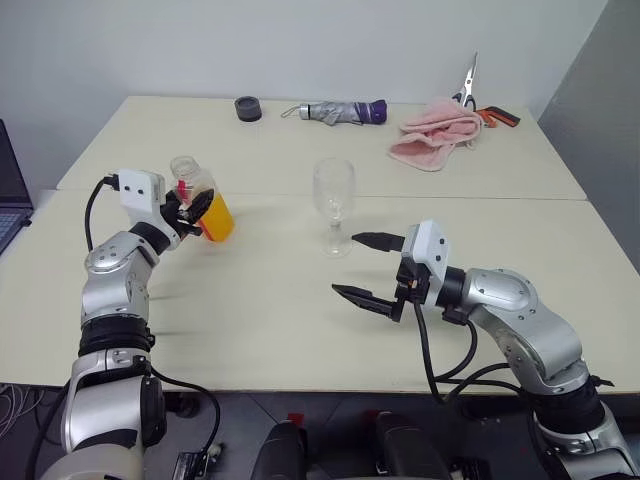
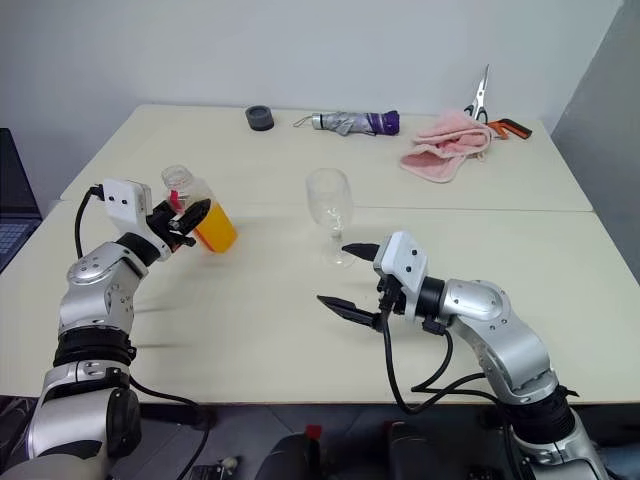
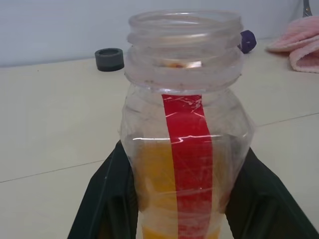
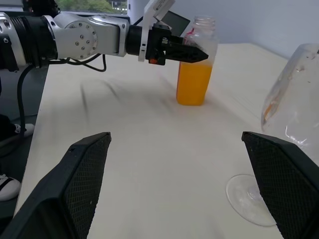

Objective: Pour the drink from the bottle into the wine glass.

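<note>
A clear bottle point(image 1: 198, 190) with a red stripe and an uncapped mouth stands on the table's left side, the orange drink point(image 1: 218, 222) filling its lower part. My left gripper point(image 1: 198, 208) is closing on the bottle's upper part, with a black finger point(image 3: 107, 199) on each side of it. The empty wine glass point(image 1: 334, 200) stands upright near the table's centre. My right gripper point(image 1: 345, 264) hovers open just in front of the glass's foot, pointing left, with nothing between its fingers. In the right wrist view the bottle point(image 4: 196, 64) stands on the table top, with the wine glass point(image 4: 294, 99) close by.
Along the far edge lie a dark round cap point(image 1: 248, 108), a folded umbrella point(image 1: 335, 111), a pink towel point(image 1: 435, 138) and scissors point(image 1: 470, 85). A laptop point(image 1: 8, 190) sits at the left border. A seam point(image 1: 480, 197) runs across the table behind the glass.
</note>
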